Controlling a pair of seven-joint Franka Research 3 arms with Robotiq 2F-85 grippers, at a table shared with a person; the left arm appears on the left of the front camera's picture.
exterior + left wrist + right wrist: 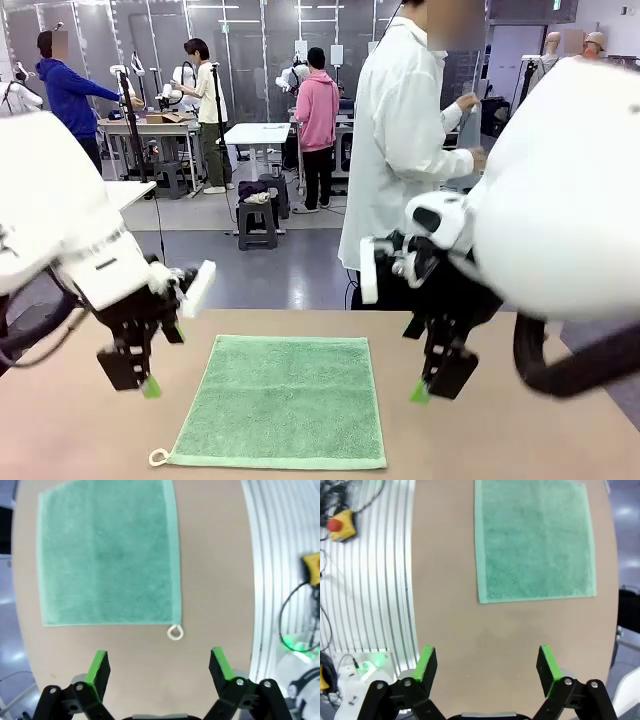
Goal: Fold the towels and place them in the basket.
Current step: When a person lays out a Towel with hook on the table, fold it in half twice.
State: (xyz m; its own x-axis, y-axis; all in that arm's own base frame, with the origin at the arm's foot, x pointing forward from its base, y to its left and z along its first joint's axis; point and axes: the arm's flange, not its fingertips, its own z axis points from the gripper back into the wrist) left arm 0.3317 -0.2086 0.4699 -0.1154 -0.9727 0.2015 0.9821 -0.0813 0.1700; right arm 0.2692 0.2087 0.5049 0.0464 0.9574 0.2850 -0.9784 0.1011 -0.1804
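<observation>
we log one green towel [285, 400], flat, lower centre of worktop [60, 430]. left fingers [98, 667], right fingers [426, 663]: spread wide, empty.

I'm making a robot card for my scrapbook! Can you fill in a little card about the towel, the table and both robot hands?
towel: mint green terry towel, spread flat, unfolded
loop: small white corner loop, at the towel's near left corner
table: tan table
left hand: open, empty, above bare table beside the towel
right hand: open, empty, above bare table on the other side
</observation>
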